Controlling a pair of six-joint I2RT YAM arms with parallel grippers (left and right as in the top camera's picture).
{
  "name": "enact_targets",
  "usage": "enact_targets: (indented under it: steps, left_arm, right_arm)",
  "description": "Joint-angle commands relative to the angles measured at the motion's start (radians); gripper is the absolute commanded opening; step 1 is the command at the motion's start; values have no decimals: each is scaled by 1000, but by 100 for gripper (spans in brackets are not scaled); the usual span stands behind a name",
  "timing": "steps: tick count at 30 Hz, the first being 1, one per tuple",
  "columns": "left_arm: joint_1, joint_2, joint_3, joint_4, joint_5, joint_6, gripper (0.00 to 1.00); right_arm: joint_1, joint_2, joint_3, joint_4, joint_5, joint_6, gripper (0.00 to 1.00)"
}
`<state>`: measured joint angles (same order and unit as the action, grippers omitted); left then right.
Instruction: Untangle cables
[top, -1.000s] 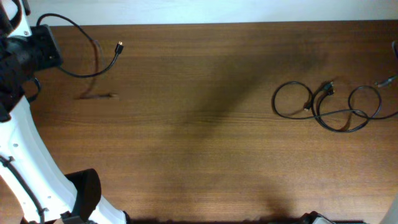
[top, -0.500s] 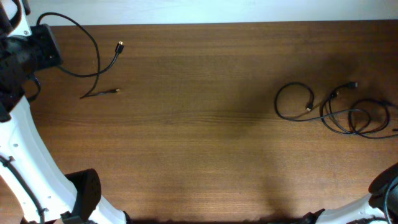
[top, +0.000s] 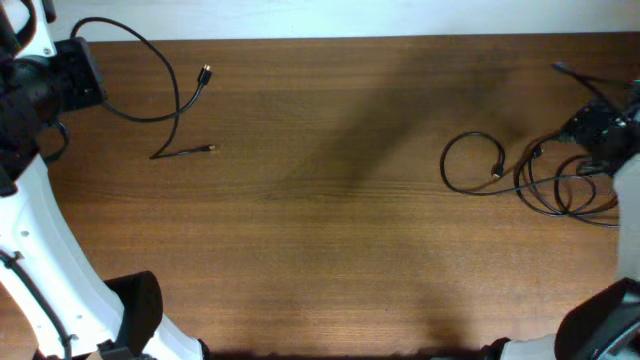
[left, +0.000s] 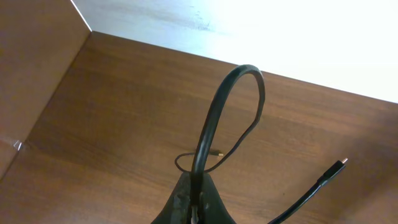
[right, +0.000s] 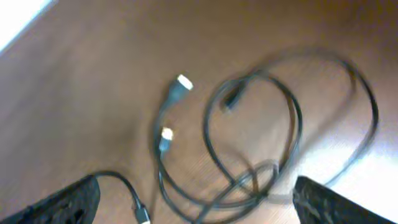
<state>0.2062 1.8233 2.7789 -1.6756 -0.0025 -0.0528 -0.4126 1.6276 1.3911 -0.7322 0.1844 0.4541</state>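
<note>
Left gripper (left: 194, 199) is squeezed tight on one cable (left: 211, 115). Right gripper (right: 196, 190) is wide open, the tangle (top: 530, 185) just under it, I think. Drop slowly, pinch only one loop.

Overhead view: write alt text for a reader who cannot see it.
A tangle of thin black cables lies looped on the right of a brown wooden table, with the right gripper over its right side. At top left, the left gripper holds a separate black cable trailing across the table.

The left arm (top: 30, 230) and right arm (top: 630, 230) wear white shells with black joints; the left hand (left: 194, 199) is black.
</note>
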Motion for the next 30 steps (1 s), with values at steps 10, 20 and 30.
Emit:
enact_targets:
  steps: [10, 20, 30]
  left_arm:
    - [4, -6, 6, 2, 15, 0, 0]
    - [4, -6, 6, -6, 37, 1, 0]
    - [4, -5, 3, -10, 37, 1, 0]
  right_arm:
    - [80, 330, 1, -170, -23, 1016, 4]
    - [778, 26, 315, 98, -30, 327, 4]
    - [1030, 80, 602, 72, 301, -17, 4]
